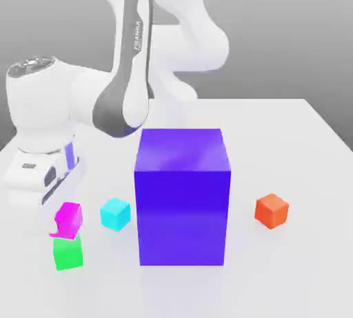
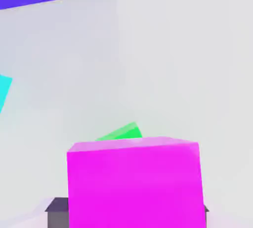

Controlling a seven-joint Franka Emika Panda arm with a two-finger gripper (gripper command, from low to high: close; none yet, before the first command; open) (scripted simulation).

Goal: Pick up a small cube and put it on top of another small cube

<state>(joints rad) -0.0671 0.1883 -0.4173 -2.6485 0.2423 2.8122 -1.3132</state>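
As we scan from the exterior view's left:
Gripper (image 1: 61, 219): we see its fingers clenched on the magenta cube, low over the table (image 1: 303, 275).
Magenta cube (image 1: 68, 219): held just above the green cube (image 1: 67, 252), whether touching we cannot tell; in the hand view (image 2: 134, 182) green (image 2: 121, 132) peeks from behind it.
Cyan cube (image 1: 114, 214): just beside.
Purple-blue block (image 1: 183, 196): centre.
Orange cube (image 1: 271, 210): far right, well apart.

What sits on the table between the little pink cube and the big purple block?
In the exterior view, a small cyan cube sits between the pink cube and the big purple block, touching neither.
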